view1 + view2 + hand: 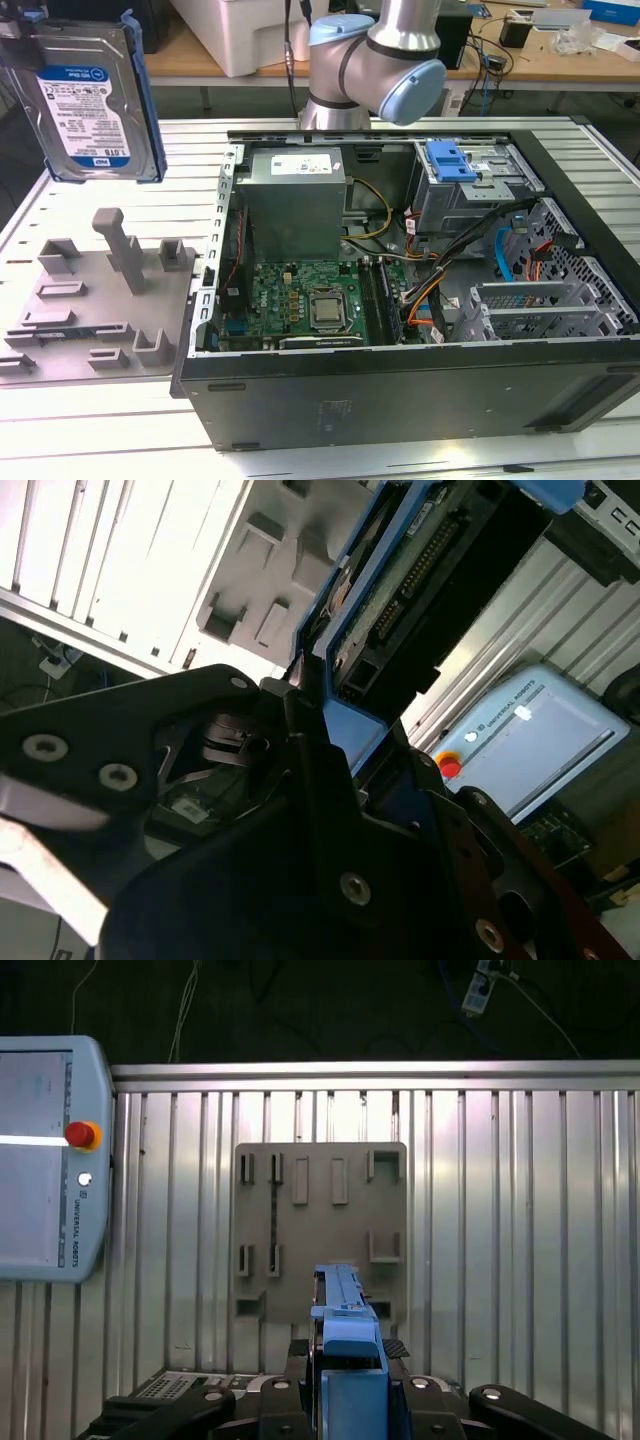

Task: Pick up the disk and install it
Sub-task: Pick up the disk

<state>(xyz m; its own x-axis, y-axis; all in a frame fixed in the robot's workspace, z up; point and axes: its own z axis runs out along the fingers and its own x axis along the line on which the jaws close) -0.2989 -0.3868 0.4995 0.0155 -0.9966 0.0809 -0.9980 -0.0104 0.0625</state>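
Gripper: fingers narrow, clamped on the blue frame edge of the disk. This grip likely keeps the label face and connector end free.
Disk: held on edge, high above the holder plate and touching none of its posts. It is apparently kept clear for carrying.
Holder plate: grey and slotted, lying flat on the ribbed table.
Computer case: open, just beside the holder plate on the exterior view's right.
Drive cage: inside the case, on the side far from the plate. The disk is not yet in it.

The case is lying open on top and giving free room from above, but cables are crossing just beside the cage, and the posts of the fixture are standing upright below the disk.
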